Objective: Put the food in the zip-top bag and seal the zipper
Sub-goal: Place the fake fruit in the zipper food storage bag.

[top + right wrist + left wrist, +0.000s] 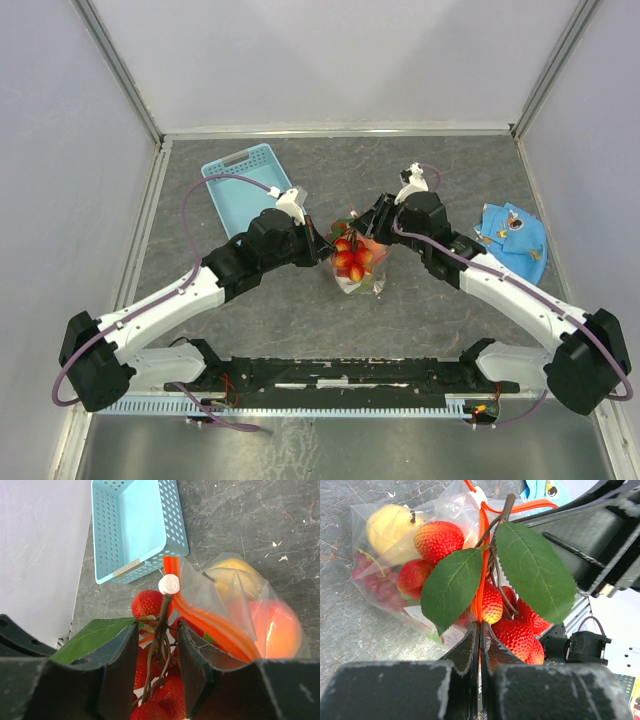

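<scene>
The clear zip-top bag (360,272) is held up over mid-table with a yellow lemon (390,527), an orange peach (277,630) and reddish grapes (372,580) inside. A bunch of red strawberries (492,605) with green leaves (535,570) and a brown stem sits at the bag's mouth, the leaves and stem sticking out. My left gripper (480,625) is shut on the red-orange zipper (482,555) strip. My right gripper (157,630) is open, its jaws either side of the strawberry stem (162,615). The white zipper slider (169,584) sits just beyond it.
A light blue plastic basket (245,190) stands empty at the back left, also in the right wrist view (135,525). A blue cloth-like object (512,238) lies at the right. Both arms meet over the bag; walls enclose the table.
</scene>
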Robot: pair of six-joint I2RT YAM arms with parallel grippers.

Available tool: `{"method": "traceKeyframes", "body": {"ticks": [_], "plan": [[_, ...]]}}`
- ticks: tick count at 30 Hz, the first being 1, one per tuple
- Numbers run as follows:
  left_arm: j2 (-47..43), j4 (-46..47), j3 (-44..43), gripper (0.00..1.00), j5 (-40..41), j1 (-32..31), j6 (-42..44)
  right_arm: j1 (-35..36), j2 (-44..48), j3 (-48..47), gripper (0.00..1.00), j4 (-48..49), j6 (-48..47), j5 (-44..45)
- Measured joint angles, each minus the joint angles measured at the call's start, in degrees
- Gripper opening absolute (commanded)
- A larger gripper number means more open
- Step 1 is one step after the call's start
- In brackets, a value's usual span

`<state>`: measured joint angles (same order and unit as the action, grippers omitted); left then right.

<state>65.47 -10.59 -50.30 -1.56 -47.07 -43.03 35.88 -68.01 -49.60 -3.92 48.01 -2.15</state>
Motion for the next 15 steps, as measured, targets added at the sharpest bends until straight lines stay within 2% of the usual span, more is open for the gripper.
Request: {"method": "traceKeyframes", "body": {"ticks": [6, 15], "plan": [[0.0, 0.0, 0.0, 0.03, 0.1, 0.0, 0.0, -0.2, -3.5, 1.4, 0.35, 3.5, 2.2, -1.9], [0.0, -0.2, 0.0, 0.03, 1.3, 0.0, 0.0, -0.4, -3.8, 1.4, 0.06, 5.2, 3.1, -5.3]]}}
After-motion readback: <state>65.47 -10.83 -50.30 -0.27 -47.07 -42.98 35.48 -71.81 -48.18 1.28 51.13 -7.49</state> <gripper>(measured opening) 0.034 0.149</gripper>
